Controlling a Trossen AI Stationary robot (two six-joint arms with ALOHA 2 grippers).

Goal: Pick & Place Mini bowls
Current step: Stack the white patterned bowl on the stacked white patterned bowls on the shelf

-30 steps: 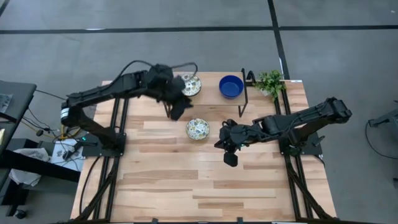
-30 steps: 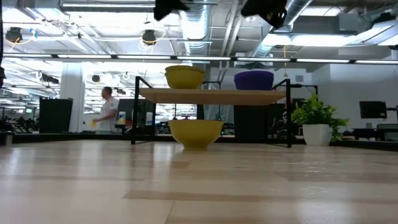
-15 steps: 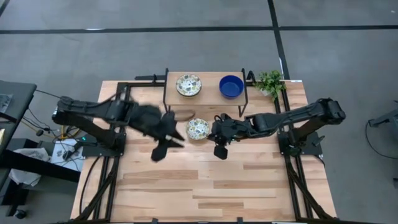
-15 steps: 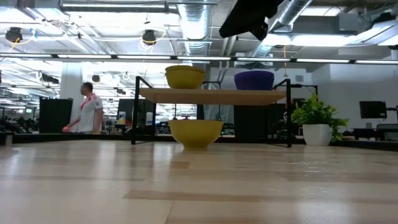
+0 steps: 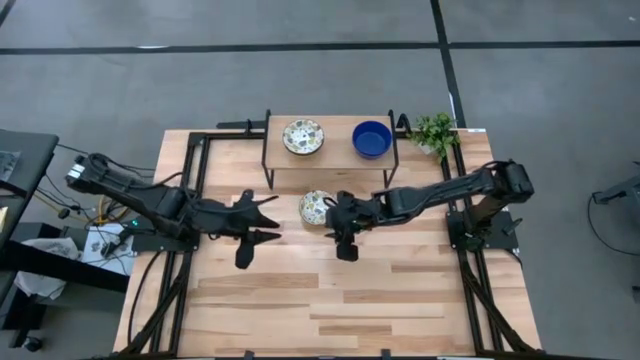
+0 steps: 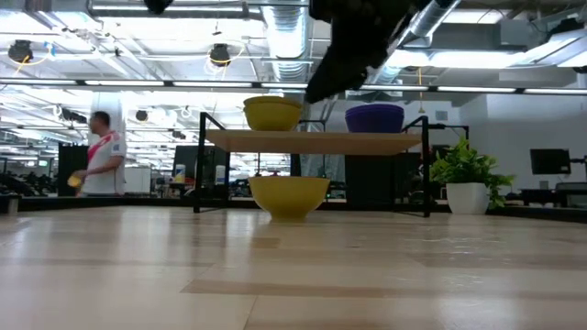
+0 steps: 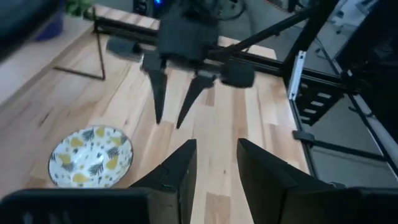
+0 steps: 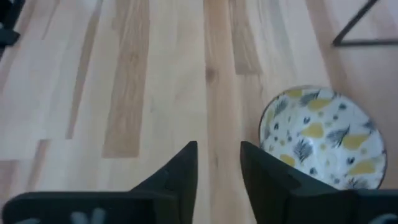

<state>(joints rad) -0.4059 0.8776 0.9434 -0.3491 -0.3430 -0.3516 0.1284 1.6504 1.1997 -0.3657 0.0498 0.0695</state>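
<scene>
I see my left gripper (image 5: 268,218) over bare table (image 5: 330,300), fingers apart, holding nothing. My right gripper (image 5: 327,212) hangs just beside a speckled bowl (image 5: 315,207) resting on the wood in front of the shelf (image 5: 335,150); its fingers (image 8: 180,171) stand apart with nothing between them. Farther back, on the shelf, a second speckled bowl (image 5: 303,137) sits left of a blue bowl (image 5: 372,139). A plant (image 5: 434,131) stands at the far right corner.
</scene>
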